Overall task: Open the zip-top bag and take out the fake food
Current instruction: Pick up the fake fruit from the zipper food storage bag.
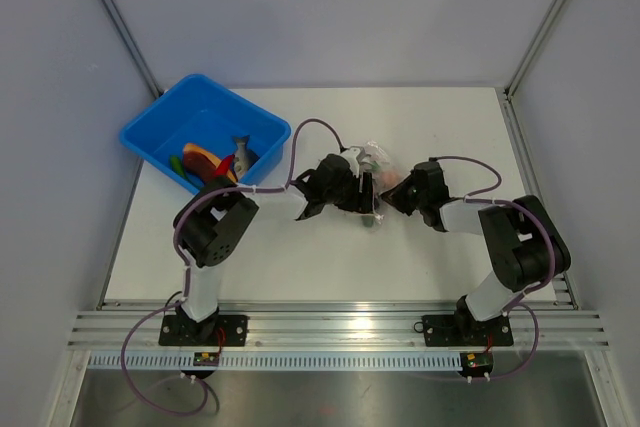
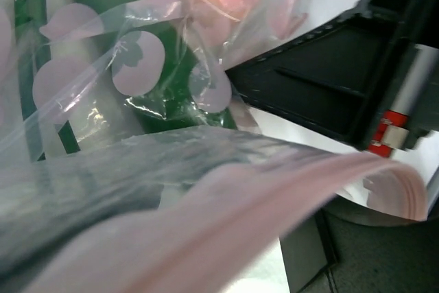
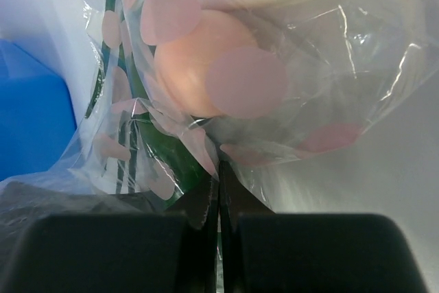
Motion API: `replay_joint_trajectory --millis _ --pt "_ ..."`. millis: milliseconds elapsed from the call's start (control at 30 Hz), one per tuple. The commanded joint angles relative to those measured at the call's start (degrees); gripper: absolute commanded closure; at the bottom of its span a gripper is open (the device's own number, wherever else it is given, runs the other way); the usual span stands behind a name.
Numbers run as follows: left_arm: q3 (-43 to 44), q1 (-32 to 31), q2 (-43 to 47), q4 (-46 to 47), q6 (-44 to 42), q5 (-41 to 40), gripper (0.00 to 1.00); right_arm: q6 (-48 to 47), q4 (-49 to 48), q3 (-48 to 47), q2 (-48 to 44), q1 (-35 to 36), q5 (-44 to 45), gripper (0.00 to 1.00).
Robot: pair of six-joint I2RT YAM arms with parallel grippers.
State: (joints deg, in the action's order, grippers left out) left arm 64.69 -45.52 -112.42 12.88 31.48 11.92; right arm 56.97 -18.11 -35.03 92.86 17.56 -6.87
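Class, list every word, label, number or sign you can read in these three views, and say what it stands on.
No text can be read in any view.
Small tag under the left arm's base: too small to read.
Small tag under the right arm's base: too small to read.
The zip-top bag: pink dots and green print only, no letters.

At six o'clock the right gripper [image 3: 218,178] has its two dark fingers pressed together, with a fold of the zip-top bag [image 3: 329,66] nipped between them. The clear, pink-dotted film fills the middle and twelve o'clock. Inside it sit a pinkish egg-like ball [image 3: 188,66] at centre and a green vegetable [image 3: 154,152] toward seven o'clock. A blue bin [image 3: 31,128] shows at nine o'clock and the white table [image 3: 384,190] at four.
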Motion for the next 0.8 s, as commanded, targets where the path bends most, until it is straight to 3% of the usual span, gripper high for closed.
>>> replay_joint_trajectory --millis 0,200,400,767 --pt "2.9 -0.19 -1.48 -0.84 -1.07 -0.94 0.35 0.42 -4.39 0.22 -1.54 0.72 -3.23 1.0" --pt "3.61 -0.27 -1.49 -4.71 -1.08 -4.53 0.36 -0.1 -3.61 -0.13 -1.45 0.81 -2.8 1.0" --pt "0.27 -0.45 1.5 -1.19 -1.86 -3.84 0.37 -0.9 -1.58 -0.22 -3.74 0.72 -0.07 1.0" --pt "5.44 -2.38 -0.95 -9.36 -6.7 -10.6 0.41 -0.81 -2.02 -0.48 -3.56 0.63 -0.95 1.0"
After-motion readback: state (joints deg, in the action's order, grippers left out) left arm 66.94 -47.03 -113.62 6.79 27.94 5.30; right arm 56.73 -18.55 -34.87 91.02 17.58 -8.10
